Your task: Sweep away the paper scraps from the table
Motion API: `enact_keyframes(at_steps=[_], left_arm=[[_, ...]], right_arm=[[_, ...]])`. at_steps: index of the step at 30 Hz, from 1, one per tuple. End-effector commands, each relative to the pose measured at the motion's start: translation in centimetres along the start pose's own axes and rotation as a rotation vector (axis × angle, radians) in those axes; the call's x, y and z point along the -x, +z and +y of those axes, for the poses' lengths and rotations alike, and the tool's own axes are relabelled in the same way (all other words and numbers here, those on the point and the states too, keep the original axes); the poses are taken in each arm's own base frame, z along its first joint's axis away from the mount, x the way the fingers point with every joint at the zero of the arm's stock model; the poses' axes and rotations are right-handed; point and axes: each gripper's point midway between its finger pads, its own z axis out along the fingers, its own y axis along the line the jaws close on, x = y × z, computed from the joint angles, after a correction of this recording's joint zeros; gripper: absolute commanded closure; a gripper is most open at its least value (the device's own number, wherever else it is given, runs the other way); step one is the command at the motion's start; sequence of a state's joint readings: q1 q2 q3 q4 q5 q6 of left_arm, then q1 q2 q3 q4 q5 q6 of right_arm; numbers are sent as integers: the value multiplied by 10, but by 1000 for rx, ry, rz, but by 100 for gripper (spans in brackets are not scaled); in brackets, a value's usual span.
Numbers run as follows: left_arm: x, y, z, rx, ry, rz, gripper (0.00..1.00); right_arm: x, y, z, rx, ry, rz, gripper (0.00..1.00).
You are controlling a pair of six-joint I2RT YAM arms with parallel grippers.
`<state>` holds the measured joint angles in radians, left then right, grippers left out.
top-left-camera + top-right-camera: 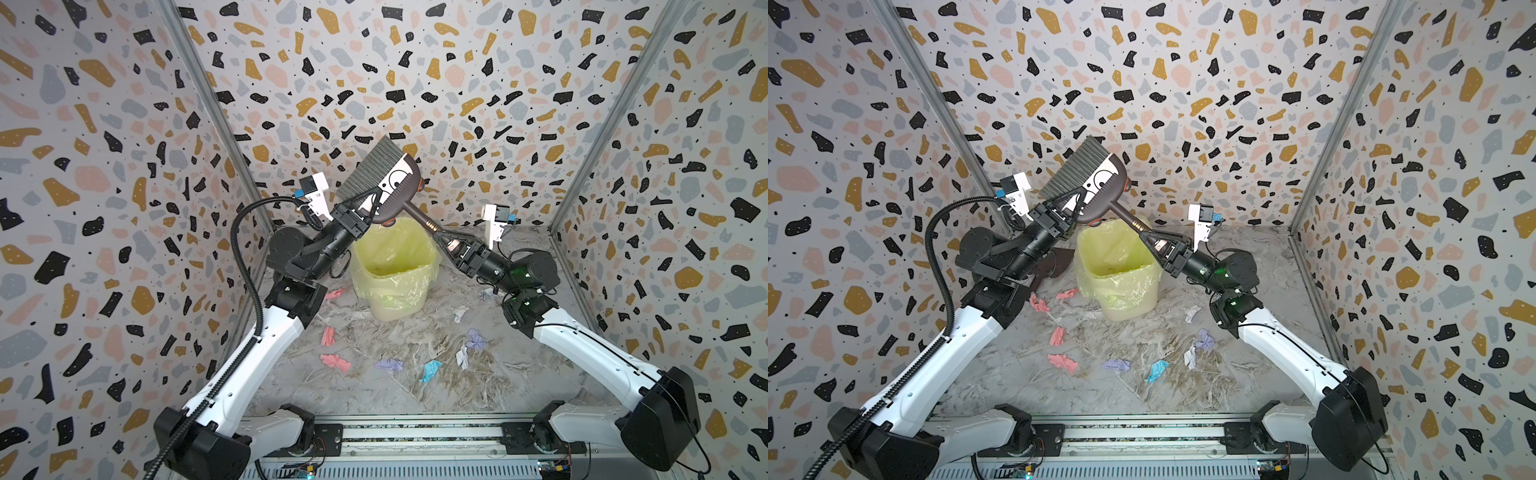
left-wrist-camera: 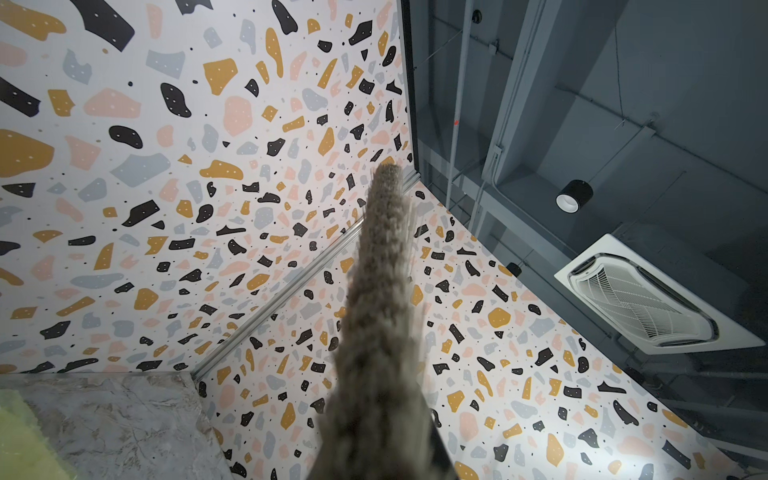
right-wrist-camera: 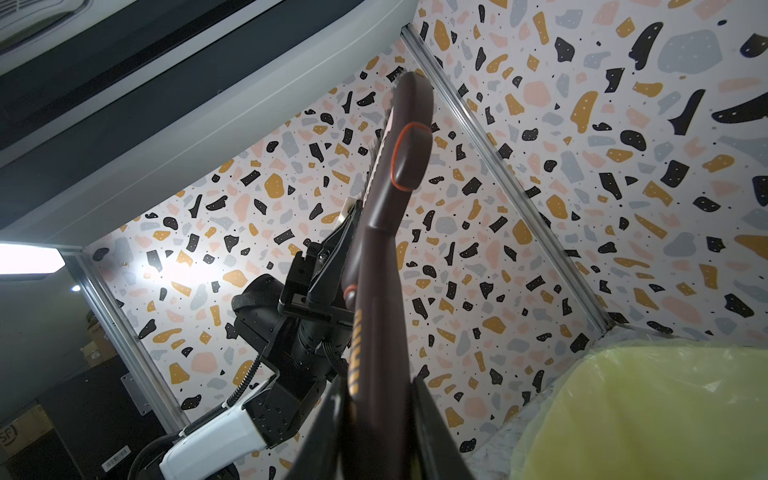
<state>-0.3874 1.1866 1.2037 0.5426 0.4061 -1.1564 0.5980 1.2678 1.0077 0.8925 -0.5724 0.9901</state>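
Scraps of crumpled pink, lilac and blue paper point(image 1: 335, 361) lie across the marble-patterned bench point(image 1: 519, 376); left gripper point(image 1: 371, 202) and right gripper point(image 1: 439, 237), jaws pinching a brown grey-bristled hand broom point(image 1: 395, 178) over the yellow-lined bin point(image 1: 388, 309).

Bright even light, bowed edges, the near brush point(image 2: 374, 332) blurred

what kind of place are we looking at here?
Probably a robot test cell inside a lab or workshop. Terrazzo-print wall panels box in a marble-pattern table, a robot mounting rail runs along its front, and a wrist view shows a bare ceiling with an air-conditioning cassette.
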Motion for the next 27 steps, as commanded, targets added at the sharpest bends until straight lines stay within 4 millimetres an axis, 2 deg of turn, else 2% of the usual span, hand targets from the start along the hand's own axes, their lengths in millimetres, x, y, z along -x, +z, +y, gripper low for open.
enact_keyframes(at_steps=[1,12,13,16,18,24,27], left_arm=[[1,-3,-18,-64,82,4,100],[-5,-8,-4,20,127,29,100],[-4,-9,-2,34,136,30,95],[-3,-11,2,71,156,32,57],[-2,-12,4,92,169,32,44],[7,-18,8,140,199,28,22],[13,-30,19,230,262,42,14]], right_arm=[[17,3,26,67,-27,-25,98],[28,-4,34,54,-76,-48,100],[30,-6,35,51,-80,-58,100],[36,-11,35,36,-87,-77,100],[40,-15,36,27,-93,-86,100],[50,-26,36,2,-114,-107,100],[60,-38,32,-37,-130,-124,100]])
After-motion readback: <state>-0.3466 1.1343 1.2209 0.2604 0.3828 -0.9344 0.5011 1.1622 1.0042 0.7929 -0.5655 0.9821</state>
